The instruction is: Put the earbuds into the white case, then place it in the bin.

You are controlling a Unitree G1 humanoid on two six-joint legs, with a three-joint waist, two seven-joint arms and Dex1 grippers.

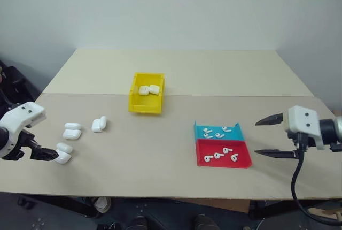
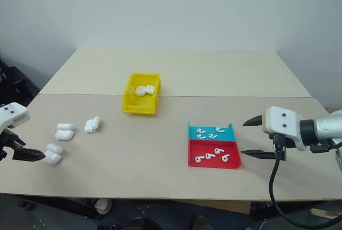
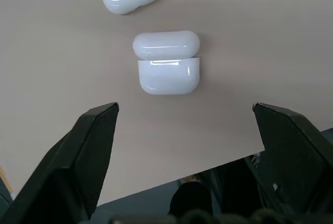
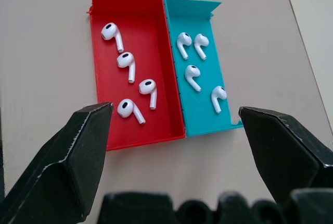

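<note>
Left wrist view looks down on an open white case (image 3: 168, 62) lying on the worktop (image 3: 62, 52), between the spread fingers of the left hand (image 1: 49, 156), which grips nothing. Beside it lie two more cases (image 1: 72, 130). The right hand (image 1: 270, 137) hangs released near the red tray (image 4: 104, 52) and blue tray (image 4: 208, 78) holding earbuds (image 4: 127, 65). Farthest, the yellow bin (image 1: 145, 105) holds two cases.
</note>
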